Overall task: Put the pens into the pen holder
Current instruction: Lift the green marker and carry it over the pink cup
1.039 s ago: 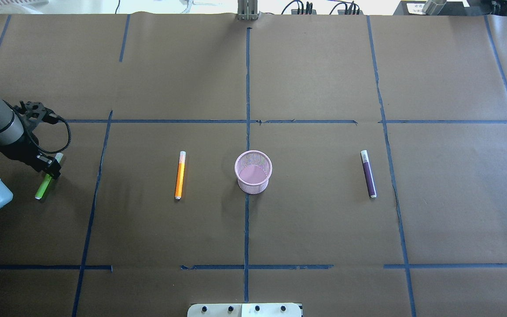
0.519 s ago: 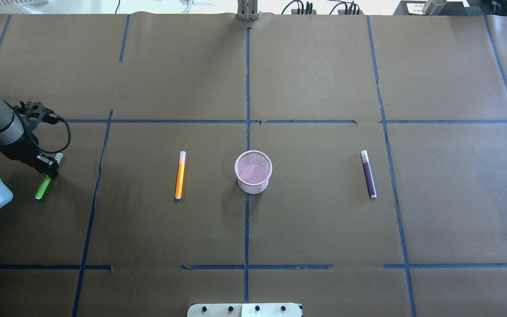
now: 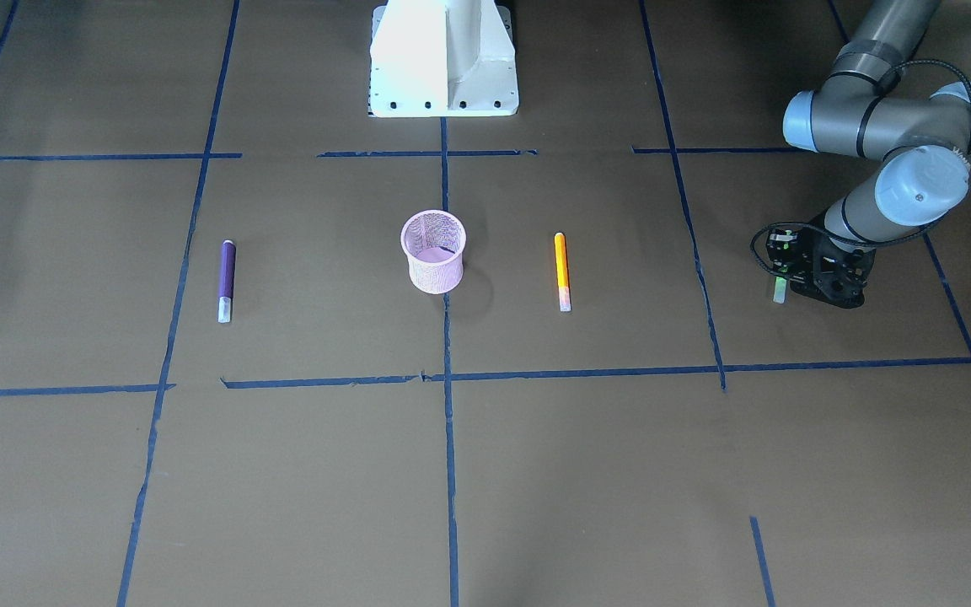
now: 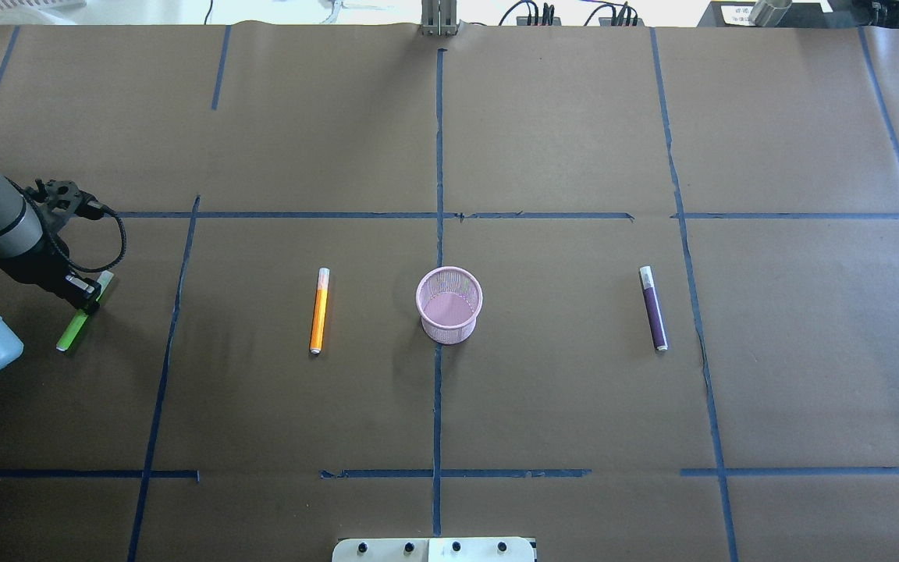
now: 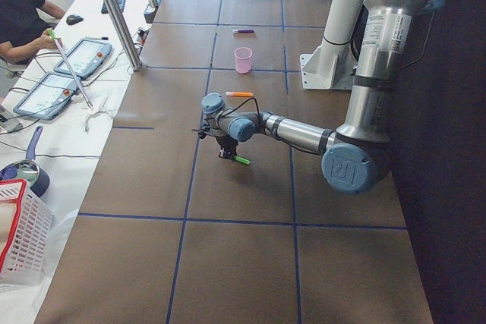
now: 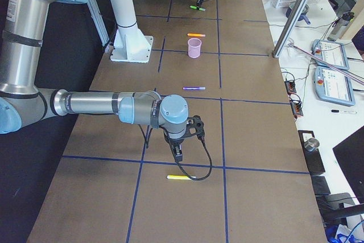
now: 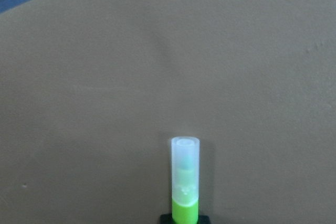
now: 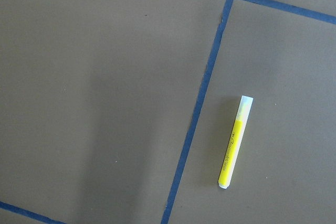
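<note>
— Where are the pens found, taken from the pen holder (image 4: 448, 329)?

— The holder is stood upright, and all four pens are outside it. The orange pen (image 4: 319, 311) is laid flat near it on the robot's left side. The purple pen (image 4: 654, 308) is laid flat somewhat farther out on the robot's right. The green pen (image 4: 71, 334) is seen well apart from the holder, beyond the orange one. A yellow pen (image 6: 179, 177) is laid flat far beyond the purple one.

— And how are the jaws held?

— The green pen appears to be pinched towards its capped end by the left gripper (image 4: 89, 298). In the wrist view the pale cap and a bit of the green barrel are shown jutting out ahead. The right gripper (image 6: 178, 153) is held over the table just beside the yellow pen, on the holder's side of it. Whether its jaws are spread or pressed together cannot be told.
</note>
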Tool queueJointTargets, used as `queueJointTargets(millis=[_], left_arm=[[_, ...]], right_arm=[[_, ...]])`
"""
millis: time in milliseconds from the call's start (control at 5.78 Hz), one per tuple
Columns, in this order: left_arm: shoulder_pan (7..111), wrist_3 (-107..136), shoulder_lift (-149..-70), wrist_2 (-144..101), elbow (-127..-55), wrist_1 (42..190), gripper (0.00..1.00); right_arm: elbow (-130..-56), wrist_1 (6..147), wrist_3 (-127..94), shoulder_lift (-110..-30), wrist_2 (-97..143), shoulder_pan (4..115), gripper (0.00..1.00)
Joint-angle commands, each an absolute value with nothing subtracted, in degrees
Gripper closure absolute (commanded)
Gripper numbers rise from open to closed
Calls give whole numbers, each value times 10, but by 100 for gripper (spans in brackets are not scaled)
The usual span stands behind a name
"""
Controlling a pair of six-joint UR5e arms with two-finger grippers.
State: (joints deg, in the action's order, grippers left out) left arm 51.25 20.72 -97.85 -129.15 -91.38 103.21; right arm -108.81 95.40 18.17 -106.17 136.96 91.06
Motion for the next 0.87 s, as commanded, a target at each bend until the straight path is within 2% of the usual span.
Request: queueJointTargets(millis=[0,346,693], left_arm=[[513,211,-996,-1293,-958,1032,100],[510,311,-1054,-1291,-1029,1033,100],[453,417,-1146,-1243,-1066,1034,100]], right_arm=[[-1090,953,181,-1062,1370,911,0],[-1091,949,181,-1061,1375,910,0],[-1090,949,181,-1059,1383,904,0]])
